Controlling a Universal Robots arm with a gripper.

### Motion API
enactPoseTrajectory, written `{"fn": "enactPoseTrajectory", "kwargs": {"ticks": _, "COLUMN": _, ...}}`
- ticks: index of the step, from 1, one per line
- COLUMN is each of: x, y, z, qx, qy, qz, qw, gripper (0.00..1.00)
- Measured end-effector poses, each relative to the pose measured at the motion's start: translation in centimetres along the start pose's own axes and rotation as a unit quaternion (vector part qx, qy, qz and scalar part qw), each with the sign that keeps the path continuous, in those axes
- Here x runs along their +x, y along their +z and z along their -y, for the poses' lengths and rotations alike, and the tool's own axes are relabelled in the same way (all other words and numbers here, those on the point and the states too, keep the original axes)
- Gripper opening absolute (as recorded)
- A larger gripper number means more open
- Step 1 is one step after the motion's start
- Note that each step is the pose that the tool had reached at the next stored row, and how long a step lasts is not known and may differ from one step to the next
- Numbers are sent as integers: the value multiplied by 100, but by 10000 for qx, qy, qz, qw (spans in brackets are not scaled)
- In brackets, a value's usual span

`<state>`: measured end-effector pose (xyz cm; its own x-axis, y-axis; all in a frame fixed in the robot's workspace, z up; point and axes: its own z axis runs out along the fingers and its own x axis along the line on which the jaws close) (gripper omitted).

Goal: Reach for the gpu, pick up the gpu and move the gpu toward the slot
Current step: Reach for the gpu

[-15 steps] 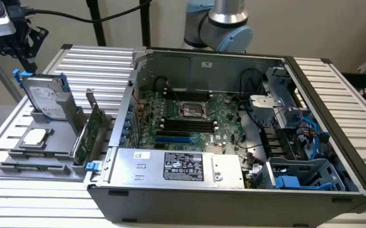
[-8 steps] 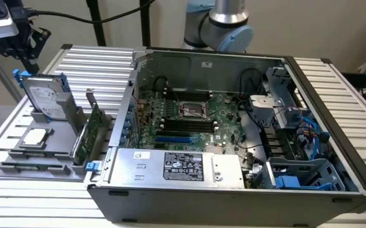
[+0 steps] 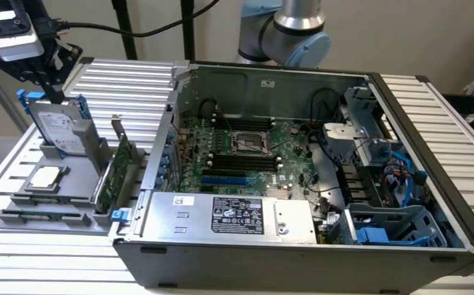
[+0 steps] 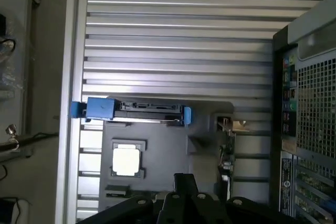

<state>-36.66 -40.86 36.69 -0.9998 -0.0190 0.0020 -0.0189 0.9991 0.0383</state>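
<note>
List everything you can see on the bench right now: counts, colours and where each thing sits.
gpu: one, green with a silver bracket, on edge in the holder, next to the case
hard drive: one, silver with blue clips, upright at the holder's far end
processor chip: one, silver, flat in the holder, nearer the camera than the hard drive
holder: one, grey, on the table at the exterior view's left
computer case: one, dark grey, open, mid-table
motherboard: one, green, inside the case
power supply: one, silver, along the case's near side
table: one, silver slats
arm: one, silver-grey, behind the case
hand: one, black, shut, holding nothing, right at the hard drive's top; contact unclear
</note>
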Motion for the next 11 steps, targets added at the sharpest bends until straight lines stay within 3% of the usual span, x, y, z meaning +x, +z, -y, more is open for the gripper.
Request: {"fn": "enactPoseTrajectory", "kwargs": {"ticks": 11, "x": -281, "y": 55, "z": 291, "qx": 1, "qy": -1, "qz": 4, "qw": 10000, "gripper": 11}}
